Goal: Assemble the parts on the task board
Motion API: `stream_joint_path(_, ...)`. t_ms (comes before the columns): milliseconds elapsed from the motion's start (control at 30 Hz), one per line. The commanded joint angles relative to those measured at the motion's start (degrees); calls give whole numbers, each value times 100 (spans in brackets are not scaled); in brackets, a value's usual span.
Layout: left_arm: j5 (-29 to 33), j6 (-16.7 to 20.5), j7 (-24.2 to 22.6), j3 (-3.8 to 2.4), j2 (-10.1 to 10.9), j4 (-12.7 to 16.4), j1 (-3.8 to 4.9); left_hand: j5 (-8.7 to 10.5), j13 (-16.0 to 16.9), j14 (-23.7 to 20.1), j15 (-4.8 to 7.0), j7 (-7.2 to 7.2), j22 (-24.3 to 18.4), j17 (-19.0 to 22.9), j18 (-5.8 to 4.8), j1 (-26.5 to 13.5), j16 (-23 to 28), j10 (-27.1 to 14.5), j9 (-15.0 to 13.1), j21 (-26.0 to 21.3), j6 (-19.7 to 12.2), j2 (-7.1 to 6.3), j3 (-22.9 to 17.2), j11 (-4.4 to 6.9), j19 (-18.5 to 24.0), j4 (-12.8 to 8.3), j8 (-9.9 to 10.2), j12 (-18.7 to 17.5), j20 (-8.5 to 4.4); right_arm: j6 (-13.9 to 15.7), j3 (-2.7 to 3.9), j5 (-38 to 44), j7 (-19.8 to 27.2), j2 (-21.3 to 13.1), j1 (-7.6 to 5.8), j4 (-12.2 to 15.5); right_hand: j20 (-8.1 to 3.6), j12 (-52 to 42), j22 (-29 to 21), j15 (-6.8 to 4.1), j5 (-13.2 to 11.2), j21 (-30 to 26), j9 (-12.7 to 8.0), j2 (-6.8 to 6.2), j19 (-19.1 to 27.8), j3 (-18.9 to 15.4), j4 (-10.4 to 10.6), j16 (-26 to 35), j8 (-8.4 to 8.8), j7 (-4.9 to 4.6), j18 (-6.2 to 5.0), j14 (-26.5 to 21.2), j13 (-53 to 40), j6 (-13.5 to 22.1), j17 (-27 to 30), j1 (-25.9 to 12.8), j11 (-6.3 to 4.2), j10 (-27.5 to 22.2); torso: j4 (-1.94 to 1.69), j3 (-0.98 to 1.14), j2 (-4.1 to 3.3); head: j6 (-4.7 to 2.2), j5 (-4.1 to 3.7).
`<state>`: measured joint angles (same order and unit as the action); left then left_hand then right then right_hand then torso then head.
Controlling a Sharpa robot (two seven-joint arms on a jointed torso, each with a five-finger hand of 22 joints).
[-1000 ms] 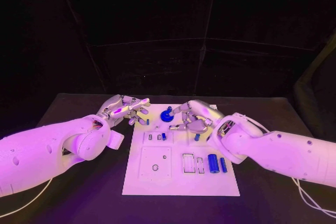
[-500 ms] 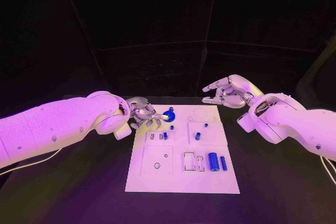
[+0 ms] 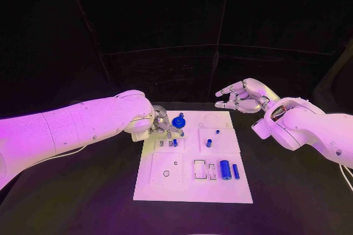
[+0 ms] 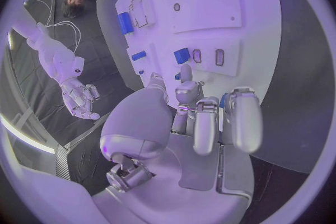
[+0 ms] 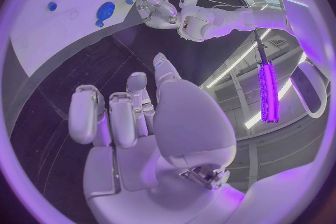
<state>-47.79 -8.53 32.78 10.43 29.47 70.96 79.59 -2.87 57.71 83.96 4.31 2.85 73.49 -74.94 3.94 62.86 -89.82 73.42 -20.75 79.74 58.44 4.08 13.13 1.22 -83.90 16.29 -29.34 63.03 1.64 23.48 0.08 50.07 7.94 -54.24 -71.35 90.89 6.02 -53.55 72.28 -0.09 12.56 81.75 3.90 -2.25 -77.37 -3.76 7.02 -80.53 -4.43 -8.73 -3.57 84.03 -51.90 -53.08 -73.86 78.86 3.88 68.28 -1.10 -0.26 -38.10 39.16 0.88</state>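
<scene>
Now task board (image 3: 193,189) carries blue parts (image 3: 225,170); left hand (image 3: 160,121) fingers unclear; right hand (image 3: 241,96) fingers apart.

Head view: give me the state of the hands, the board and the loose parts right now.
left hand: over the board's far left edge, fingers at the small blue peg in front of the round blue part; grip unclear.
right hand: raised off the board, fingers apart, holding nothing.
task board: flat on the table.
blue cylinder: lying on the board.
blue pin: lying beside it.

White task board (image 3: 193,186); blue parts (image 3: 224,170); black table (image 3: 294,184).
</scene>
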Motion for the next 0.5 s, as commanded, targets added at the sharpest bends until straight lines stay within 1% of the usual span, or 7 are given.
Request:
stream_joint_path(33, -244, -282, 274, -1, -118, -126, 14, 16, 55, 604, 58, -1, 56, -1506, -95, -34, -18, 42, -79, 51, -72, 34, 62, 2, -189, -7, -88, 63, -48, -98, 3, -80, -20, 22, -14, -17, -5, 39, -19, -40, 31, -39, 2, 1, 38, -48, -8, 38, -14, -5, -56, 227, 16, -35, 18, 67, -17, -27, 6, -7, -13, 8, 9)
stream_joint_path(67, -259, -311, 281, 0, -154, -162, 14, 16, 67, 604, 60, -3, 63, -1506, -96, -26, -18, 42, -108, 56, -91, 46, 75, 3, -187, -11, -115, 74, -49, -103, 3, -80, -24, 29, -14, -21, -5, 43, -24, -40, 33, -43, 2, 1, 42, -52, -7, 43, -14, -5, -57, 225, 21, -35, 24, 66, -17, -28, 9, -4, -15, 8, 8)
stream_joint_path(100, -270, -335, 286, 1, -187, -194, 14, 16, 75, 604, 61, -4, 67, -1506, -96, -18, -18, 40, -129, 59, -105, 55, 84, 4, -186, -15, -135, 81, -50, -107, 3, -81, -26, 34, -14, -24, -6, 49, -34, -40, 38, -49, 2, 2, 48, -60, -5, 51, -13, -4, -59, 223, 28, -35, 34, 65, -17, -31, 4, -4, -12, 24, 7)
stream_joint_path(167, -286, -367, 294, 1, -242, -246, 14, 14, 84, 604, 60, -4, 78, -1506, -97, 3, -18, 38, -156, 66, -125, 70, 89, 5, -186, -26, -159, 89, -50, -114, 3, -81, -32, 44, -14, -31, -6, 52, -39, -41, 39, -51, 1, 2, 52, -63, -5, 54, -12, -4, -60, 222, 32, -35, 39, 65, -17, -32, 4, -5, -12, 28, 7)
stream_joint_path(267, -305, -446, 306, 2, -317, -319, 13, 12, 102, 604, 59, -3, 95, -1506, -100, 41, -18, 36, -199, 77, -156, 87, 96, 4, -185, -47, -198, 103, -49, -128, 3, -81, -42, 54, -14, -43, -7, 70, -64, -41, 45, -65, 1, 4, 68, -78, -2, 71, -10, -4, -66, 217, 54, -34, 61, 64, -17, -41, -6, -15, -19, 44, -8)
stream_joint_path(500, -365, -711, 334, 5, -444, -477, 10, 11, 112, 604, 56, -1, 117, -1506, -102, 89, -18, 26, -252, 91, -198, 101, 108, 2, -184, -75, -243, 110, -47, -158, 3, -81, -61, 74, -14, -62, -9, 96, -90, -42, 55, -82, 0, 7, 85, -98, 2, 87, -6, -4, -71, 213, 84, -32, 79, 64, -18, -54, -4, -13, -15, 83, 12)
